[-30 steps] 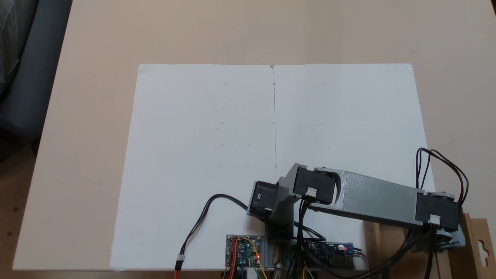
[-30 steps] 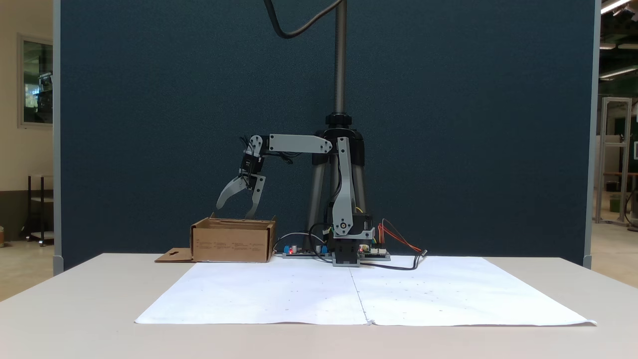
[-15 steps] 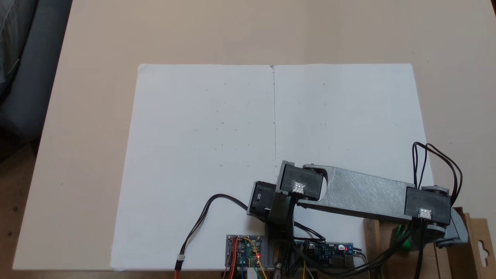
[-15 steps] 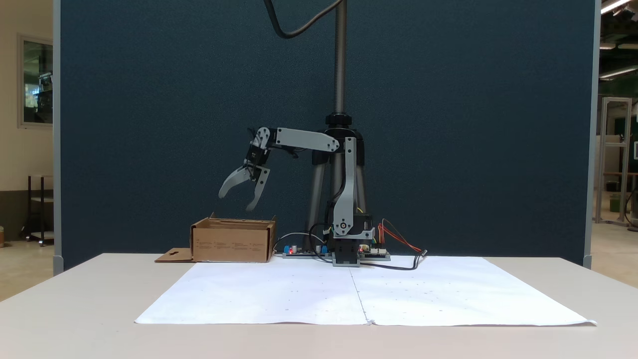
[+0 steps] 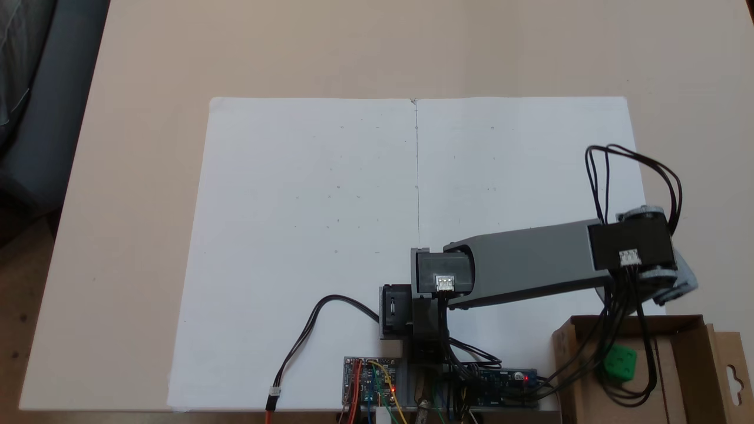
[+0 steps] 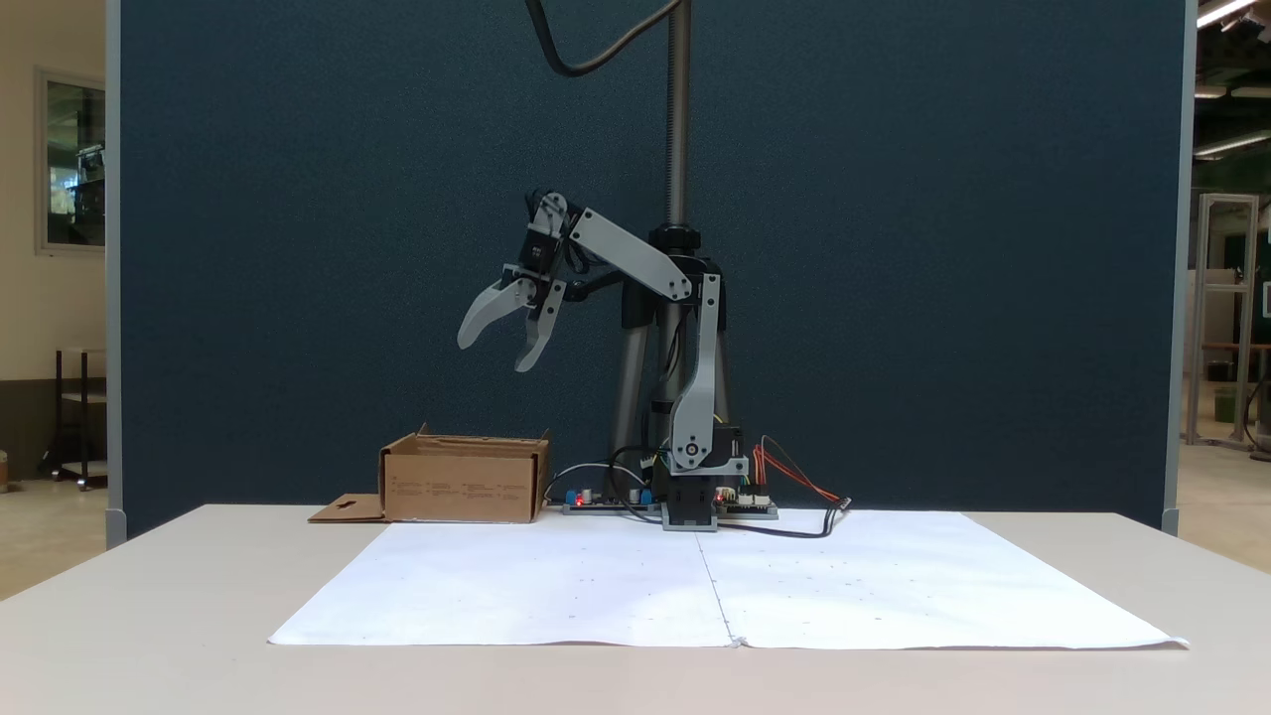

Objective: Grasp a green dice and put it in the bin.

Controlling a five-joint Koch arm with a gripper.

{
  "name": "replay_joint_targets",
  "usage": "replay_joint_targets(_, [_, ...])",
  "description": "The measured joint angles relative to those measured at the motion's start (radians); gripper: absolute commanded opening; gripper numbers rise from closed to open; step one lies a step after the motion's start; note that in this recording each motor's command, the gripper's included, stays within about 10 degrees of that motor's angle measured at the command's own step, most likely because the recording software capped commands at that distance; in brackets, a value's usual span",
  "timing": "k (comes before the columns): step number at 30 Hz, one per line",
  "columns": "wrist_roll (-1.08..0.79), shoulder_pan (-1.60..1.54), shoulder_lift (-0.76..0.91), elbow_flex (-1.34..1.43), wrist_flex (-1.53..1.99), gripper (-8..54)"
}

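We see green dice (image 5: pixel 619 361) lying inside cardboard bin (image 5: pixel 683 330) at bench corner beside arm base. Claw (image 6: pixel 501 338) partly open, empty, well above bin. Drop looks done; we judge retreat best kept high, swinging toward paper sheet (image 5: pixel 330 206), cables (image 5: pixel 633 171) clear of bin flaps.

arm: raised, forearm angled up | gripper (image 6: pixel 494 357): jaws apart, pointing down-left, empty
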Motion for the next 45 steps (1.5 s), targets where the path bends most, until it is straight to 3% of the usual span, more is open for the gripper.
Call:
replay_joint_targets(24, [0.344,-1.137,-0.031,-0.003,-0.014,43.6])
replay_joint_targets(33, [0.379,-1.374,-0.048,0.02,-0.175,43.8])
replay_joint_targets(45, [0.377,-1.434,0.081,0.644,-0.687,43.6])
